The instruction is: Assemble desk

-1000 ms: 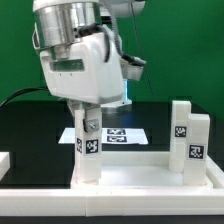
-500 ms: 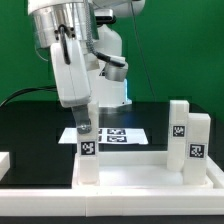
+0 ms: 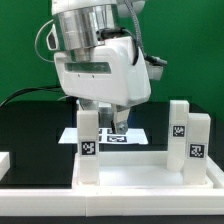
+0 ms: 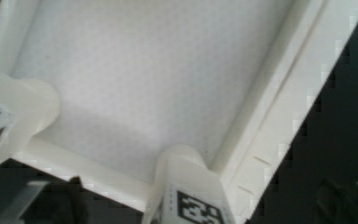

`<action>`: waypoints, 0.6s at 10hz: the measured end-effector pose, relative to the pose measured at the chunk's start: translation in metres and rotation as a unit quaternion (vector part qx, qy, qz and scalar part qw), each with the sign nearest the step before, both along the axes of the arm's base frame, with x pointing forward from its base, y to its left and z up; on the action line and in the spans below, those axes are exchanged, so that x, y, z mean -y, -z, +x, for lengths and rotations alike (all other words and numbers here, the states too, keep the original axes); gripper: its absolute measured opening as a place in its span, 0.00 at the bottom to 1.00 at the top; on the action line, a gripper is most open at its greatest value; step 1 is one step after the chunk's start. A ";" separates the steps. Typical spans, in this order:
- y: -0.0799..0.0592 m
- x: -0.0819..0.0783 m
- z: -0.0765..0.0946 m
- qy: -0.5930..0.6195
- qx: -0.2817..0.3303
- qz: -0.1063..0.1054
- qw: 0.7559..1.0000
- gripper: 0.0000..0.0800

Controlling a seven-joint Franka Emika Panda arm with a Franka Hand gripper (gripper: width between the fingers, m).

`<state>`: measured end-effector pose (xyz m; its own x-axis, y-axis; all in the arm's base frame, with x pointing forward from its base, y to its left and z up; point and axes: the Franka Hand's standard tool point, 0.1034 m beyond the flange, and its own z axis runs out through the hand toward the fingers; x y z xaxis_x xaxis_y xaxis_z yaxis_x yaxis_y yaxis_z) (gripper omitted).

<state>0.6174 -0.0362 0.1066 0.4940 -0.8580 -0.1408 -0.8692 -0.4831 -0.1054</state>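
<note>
The desk panel (image 3: 150,172) lies at the front of the black table with its rim up. One white tagged leg (image 3: 88,148) stands upright in its corner on the exterior view's left, and two more legs (image 3: 180,125) (image 3: 196,145) stand on the right. My gripper (image 3: 117,122) hangs just behind and to the right of the left leg, apart from it, open and empty. The wrist view looks down into the panel (image 4: 158,90), with one tagged leg (image 4: 197,200) close below the jaws and another leg (image 4: 12,115) at the panel's edge.
The marker board (image 3: 130,136) lies flat on the black table behind the panel. A white piece (image 3: 4,160) shows at the exterior view's left edge. A green wall closes the back.
My gripper was closed round the left leg, then let it go and moved to the exterior view's right while turning. The leg stays upright in its corner.
</note>
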 end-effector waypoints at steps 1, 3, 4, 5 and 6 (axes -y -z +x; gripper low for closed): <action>0.000 0.003 0.000 -0.038 0.007 -0.002 0.999 0.81; 0.001 0.004 0.000 -0.106 0.019 -0.004 0.994 0.81; 0.001 0.004 0.000 -0.142 0.025 -0.005 0.990 0.81; 0.000 0.009 0.000 -0.200 0.033 -0.011 0.979 0.81; -0.002 0.018 0.001 -0.257 0.039 -0.021 0.966 0.81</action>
